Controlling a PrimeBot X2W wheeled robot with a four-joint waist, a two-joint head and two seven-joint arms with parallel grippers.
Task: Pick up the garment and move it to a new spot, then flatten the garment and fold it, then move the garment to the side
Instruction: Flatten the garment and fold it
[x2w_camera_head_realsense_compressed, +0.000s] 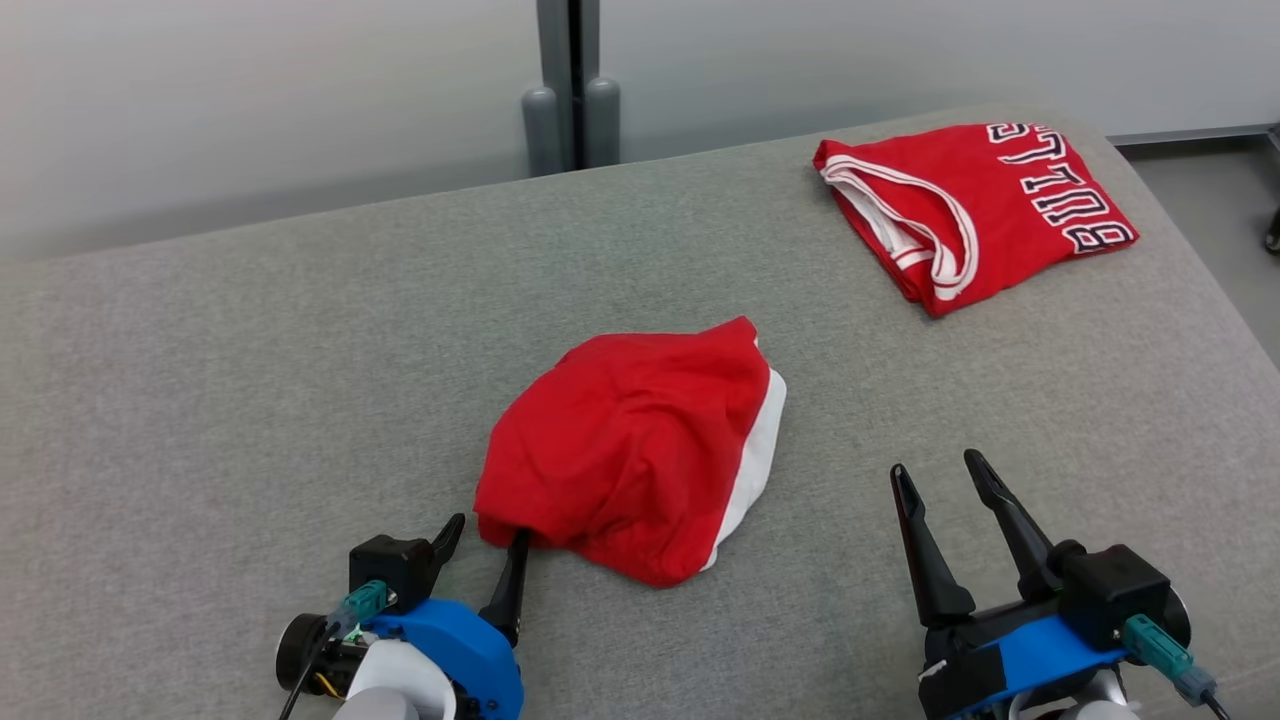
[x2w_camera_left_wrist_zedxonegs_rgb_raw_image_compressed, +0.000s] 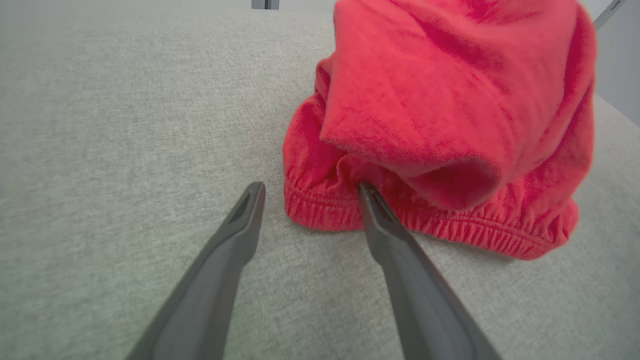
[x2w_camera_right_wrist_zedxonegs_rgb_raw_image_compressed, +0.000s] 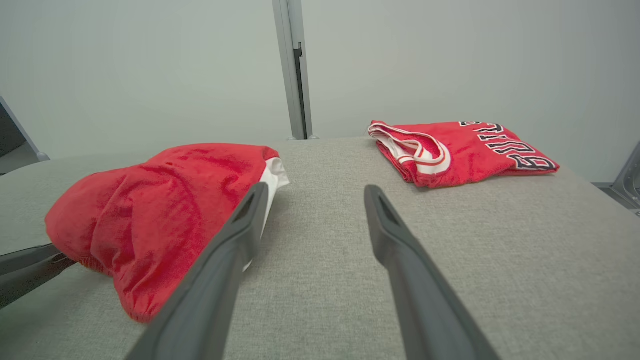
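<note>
The grey padded table (x2w_camera_head_realsense_compressed: 200, 400) stretched out ahead of both my jaws. The crumpled red garment (x2w_camera_head_realsense_compressed: 630, 450), white along one edge, lay just beyond my left gripper (x2w_camera_head_realsense_compressed: 490, 528) and off to the left of my right gripper (x2w_camera_head_realsense_compressed: 937, 463). A folded red jersey (x2w_camera_head_realsense_compressed: 980, 210) sat well beyond my right jaws. My left jaws stood wide, one fingertip tucked against the garment's elastic hem, the other on bare table. My right jaws stood wide too, holding nothing.

Grey cloth table (x2w_camera_head_realsense_compressed: 250, 400) bears crumpled red garment (x2w_camera_head_realsense_compressed: 630, 450) and folded jersey (x2w_camera_head_realsense_compressed: 980, 210).
</note>
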